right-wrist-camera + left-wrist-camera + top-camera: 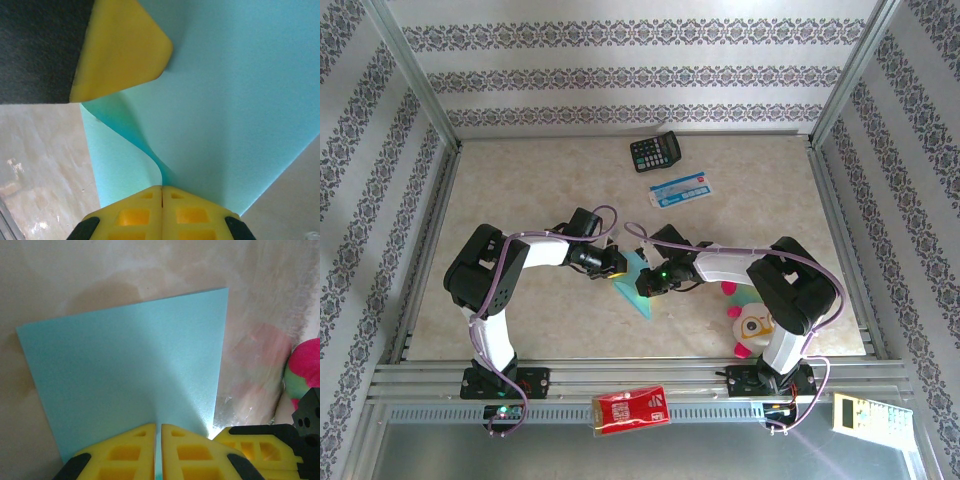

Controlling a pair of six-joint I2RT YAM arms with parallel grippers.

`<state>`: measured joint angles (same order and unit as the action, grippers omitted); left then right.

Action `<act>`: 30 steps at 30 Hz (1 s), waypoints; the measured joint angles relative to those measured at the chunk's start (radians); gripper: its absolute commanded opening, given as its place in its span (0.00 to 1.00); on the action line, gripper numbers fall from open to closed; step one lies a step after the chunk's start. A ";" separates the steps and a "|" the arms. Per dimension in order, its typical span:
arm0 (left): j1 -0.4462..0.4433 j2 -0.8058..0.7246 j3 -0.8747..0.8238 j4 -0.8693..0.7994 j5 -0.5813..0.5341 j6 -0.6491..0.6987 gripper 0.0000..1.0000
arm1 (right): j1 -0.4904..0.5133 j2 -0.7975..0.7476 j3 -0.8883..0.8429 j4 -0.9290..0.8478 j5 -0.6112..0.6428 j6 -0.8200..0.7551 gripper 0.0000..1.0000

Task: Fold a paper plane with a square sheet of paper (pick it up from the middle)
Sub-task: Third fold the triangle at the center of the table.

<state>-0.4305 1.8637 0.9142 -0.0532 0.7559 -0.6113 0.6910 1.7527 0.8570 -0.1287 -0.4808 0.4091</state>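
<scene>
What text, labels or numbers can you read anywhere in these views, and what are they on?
No text is legible in any view.
On the black calculator: key and display markings, too small to read.
On the blue-and-white card: printed lines, blurred.
On the red packet at the front rail: white marks, illegible.
On the pale keypad device at the near right: markings too small.
On the turquoise paper: plain, no print.

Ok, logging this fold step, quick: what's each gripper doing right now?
Left gripper: closed, pinching the turquoise paper at its edge.
Right gripper: closed, pinching the same paper.
</scene>
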 measured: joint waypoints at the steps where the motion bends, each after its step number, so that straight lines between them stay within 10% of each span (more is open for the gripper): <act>1: 0.000 0.000 0.000 0.000 0.000 0.000 0.13 | -0.002 0.000 0.000 0.000 0.000 -0.002 0.04; 30: 0.000 0.000 0.000 0.000 0.000 0.003 0.13 | -0.008 -0.024 0.001 -0.036 0.001 -0.024 0.04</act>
<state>-0.4305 1.8641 0.9142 -0.0536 0.7559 -0.6086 0.6827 1.7287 0.8577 -0.1650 -0.4797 0.3847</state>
